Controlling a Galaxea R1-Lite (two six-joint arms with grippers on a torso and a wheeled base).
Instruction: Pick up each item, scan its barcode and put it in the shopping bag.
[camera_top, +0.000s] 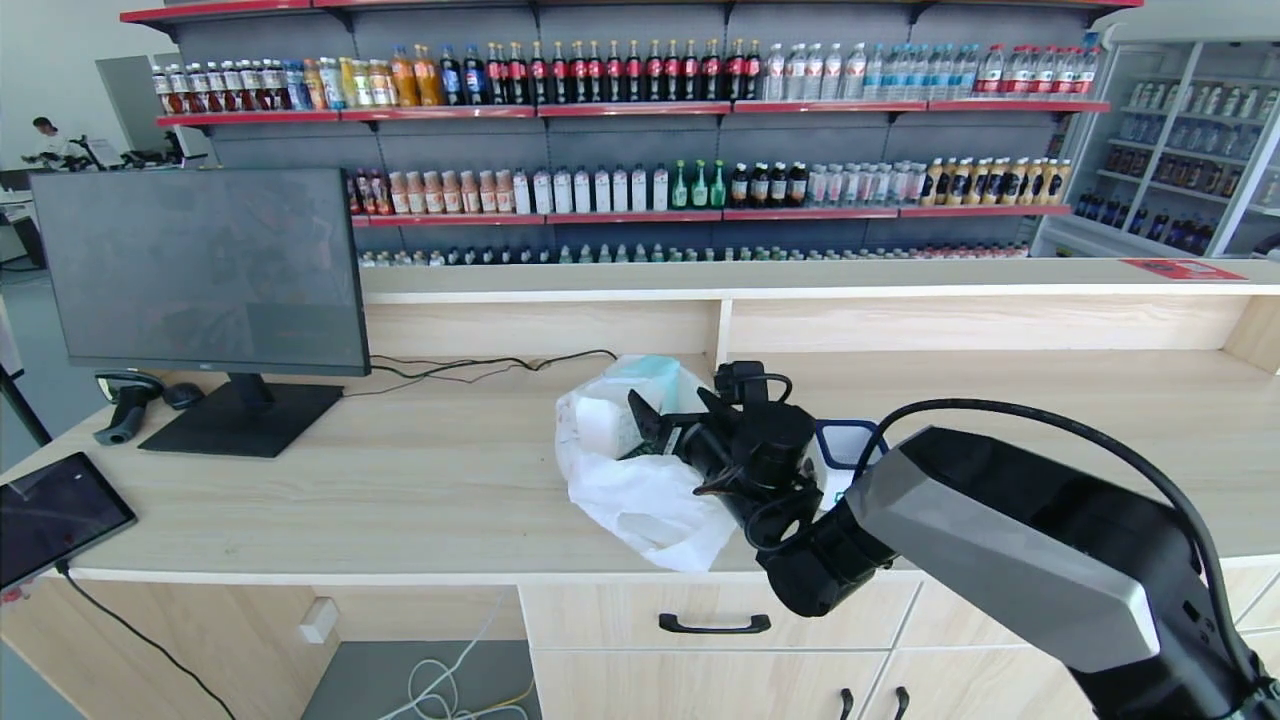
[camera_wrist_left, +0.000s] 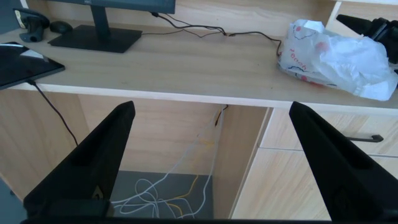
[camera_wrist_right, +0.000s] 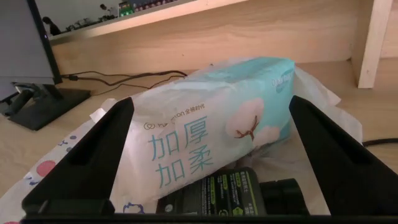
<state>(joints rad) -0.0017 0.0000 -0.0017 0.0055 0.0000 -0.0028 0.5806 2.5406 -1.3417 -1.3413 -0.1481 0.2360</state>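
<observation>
A white plastic shopping bag (camera_top: 640, 495) lies on the wooden counter (camera_top: 400, 480), its mouth towards my right arm. Inside it sit a teal-and-white tissue pack (camera_wrist_right: 211, 130) and a dark item with a green label (camera_wrist_right: 230, 190). My right gripper (camera_top: 650, 425) hangs at the bag's mouth, open (camera_wrist_right: 211, 106), with the tissue pack just beyond its fingertips and nothing held. My left gripper (camera_wrist_left: 211, 109) is open and empty, low in front of the counter's edge, with the bag (camera_wrist_left: 339, 53) far off. A black barcode scanner (camera_top: 125, 405) rests beside the monitor stand.
A monitor (camera_top: 205, 270) stands at the counter's left, with a tablet (camera_top: 55, 515) at the front left corner and cables behind. A blue-and-white item (camera_top: 845, 440) sits by the bag, partly hidden by my right arm. A raised shelf (camera_top: 800, 275) backs the counter.
</observation>
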